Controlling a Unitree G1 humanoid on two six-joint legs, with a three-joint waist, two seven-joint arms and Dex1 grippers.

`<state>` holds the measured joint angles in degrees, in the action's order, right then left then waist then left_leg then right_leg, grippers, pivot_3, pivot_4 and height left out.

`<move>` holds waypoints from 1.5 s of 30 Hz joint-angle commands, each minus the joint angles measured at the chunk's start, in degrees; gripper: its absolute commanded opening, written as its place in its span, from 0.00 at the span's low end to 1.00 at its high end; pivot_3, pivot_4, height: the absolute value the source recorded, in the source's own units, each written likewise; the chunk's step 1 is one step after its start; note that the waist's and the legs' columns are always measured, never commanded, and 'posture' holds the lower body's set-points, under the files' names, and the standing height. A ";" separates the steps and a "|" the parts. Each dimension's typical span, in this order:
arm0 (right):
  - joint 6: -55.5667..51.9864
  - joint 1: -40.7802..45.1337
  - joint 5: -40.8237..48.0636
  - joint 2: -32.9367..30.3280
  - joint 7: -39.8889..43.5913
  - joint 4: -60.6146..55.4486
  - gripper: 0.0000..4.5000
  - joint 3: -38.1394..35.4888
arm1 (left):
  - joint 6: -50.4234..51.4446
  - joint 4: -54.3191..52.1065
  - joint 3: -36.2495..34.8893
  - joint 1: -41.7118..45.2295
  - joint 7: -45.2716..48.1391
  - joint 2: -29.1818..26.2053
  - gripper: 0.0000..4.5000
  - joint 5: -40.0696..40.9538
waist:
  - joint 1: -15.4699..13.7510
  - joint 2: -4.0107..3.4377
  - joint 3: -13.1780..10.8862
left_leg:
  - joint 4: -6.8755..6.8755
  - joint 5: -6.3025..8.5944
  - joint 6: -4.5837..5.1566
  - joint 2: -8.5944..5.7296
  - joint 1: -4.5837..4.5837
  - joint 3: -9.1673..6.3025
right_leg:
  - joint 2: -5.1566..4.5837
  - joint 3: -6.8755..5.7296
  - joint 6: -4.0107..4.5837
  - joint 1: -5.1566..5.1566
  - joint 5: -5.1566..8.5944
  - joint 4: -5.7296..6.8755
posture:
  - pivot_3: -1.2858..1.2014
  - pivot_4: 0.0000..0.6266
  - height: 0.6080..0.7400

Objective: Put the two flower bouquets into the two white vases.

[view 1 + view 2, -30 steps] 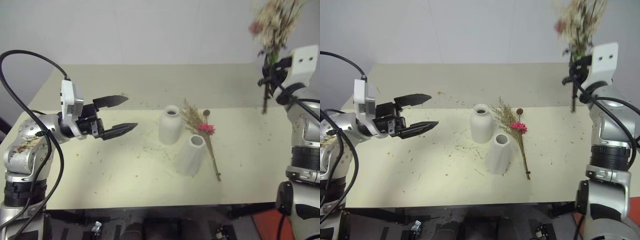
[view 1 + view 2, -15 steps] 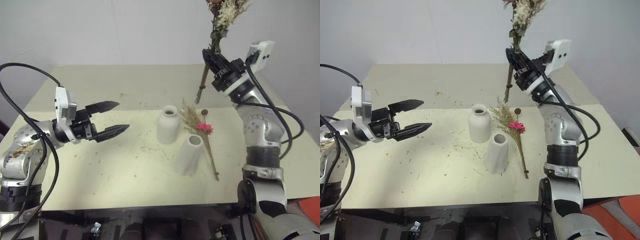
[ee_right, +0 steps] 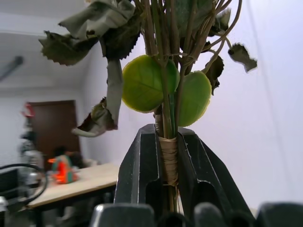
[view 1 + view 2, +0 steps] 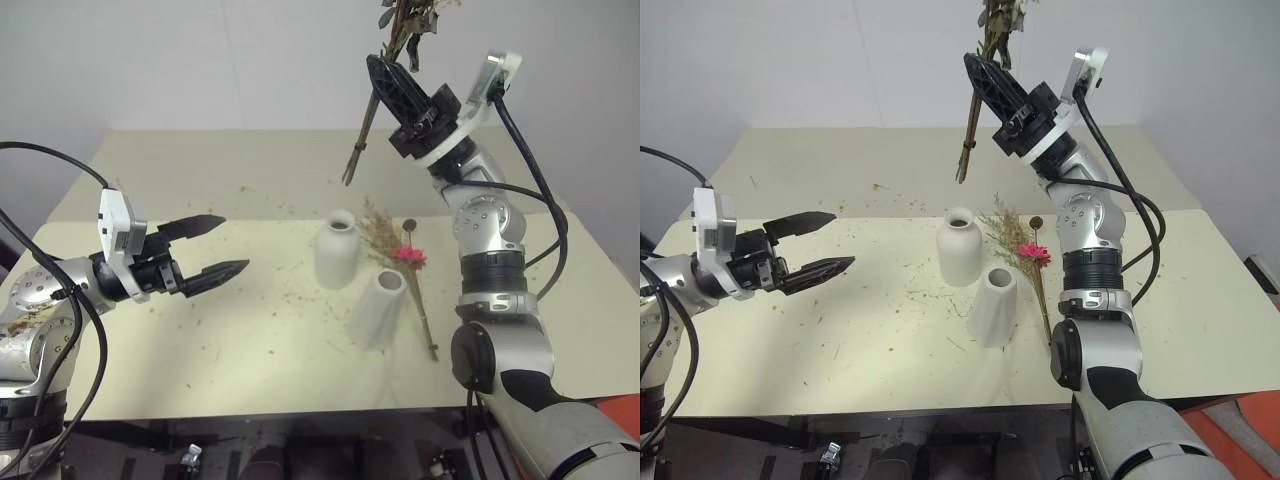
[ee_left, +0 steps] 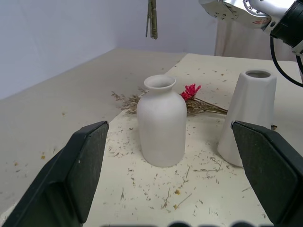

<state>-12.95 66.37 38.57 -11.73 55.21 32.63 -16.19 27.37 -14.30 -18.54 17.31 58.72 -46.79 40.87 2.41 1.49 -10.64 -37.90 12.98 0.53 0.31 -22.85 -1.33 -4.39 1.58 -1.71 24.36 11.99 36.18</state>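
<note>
The right end effector (image 4: 385, 80) has swung in from the far right edge twd the middle, and the leafy bunch (image 3: 163, 71) it carries came w/ it. It now hangs high over the back of the worktop (image 4: 200, 330), up past the bottle vase (image 4: 337, 249). The fingers (image 3: 137, 170) are pressed tight on the bound stems, and the cut ends point down and to the left, well above both vases. The flower heads go off the top of the head views.

The left end effector (image 4: 215, 245) sits a bit lower and more to the left than before. Its two fingers are spread wide w/ nothing between them, pointing twd the bottle vase from well apart.

The bottle vase stands upright near the middle, w/ nothing sticking out of its neck. The tube vase (image 4: 380, 310) stands just in front and to the right, leaning a little. Can't see down inside either one.

The dry grass bunch w/ the pink flower (image 4: 408, 256) lies flat on the worktop, just beside the tube vase on its right. Small bits of dry plant (image 4: 300, 295) are scattered all over.
</note>
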 commanded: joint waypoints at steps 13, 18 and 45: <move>6.56 2.61 -4.60 1.36 9.23 12.74 0.05 1.43 | 1.44 -4.79 -5.32 -2.37 -1.94 -2.21 1.00 2.40 | 0.16 -0.04 -0.02 | 0.01 0.00 -0.01 0.03 -0.02 0.03 | 0.03 0.02 0.01 0.05 0.00 0.00 | 0.52 0.24 1.00; 9.92 2.43 -5.76 1.73 11.81 15.33 0.05 1.43 | 1.34 -4.95 -5.58 -2.94 -2.22 -2.44 1.00 2.55 | 0.17 -0.04 -0.03 | 0.01 0.00 -0.02 0.03 -0.01 0.03 | 0.03 0.02 0.01 0.05 0.00 0.00 | 0.52 0.24 1.00; 20.11 -0.70 -11.14 2.09 19.40 21.52 0.05 2.75 | 0.74 -4.33 -5.93 -4.12 -2.17 -2.78 1.00 2.14 | 0.20 -0.05 -0.03 | 0.01 0.01 -0.05 0.05 0.00 0.02 | 0.04 0.02 0.01 0.05 -0.01 0.00 | 0.52 0.24 1.00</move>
<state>5.67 64.76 27.06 -9.21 73.82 55.14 -12.52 28.82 -17.33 -22.62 13.28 56.76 -48.73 42.82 2.61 1.44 -10.67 -37.89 12.99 0.47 0.36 -22.84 -1.30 -4.35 1.60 -1.69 24.41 11.98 36.18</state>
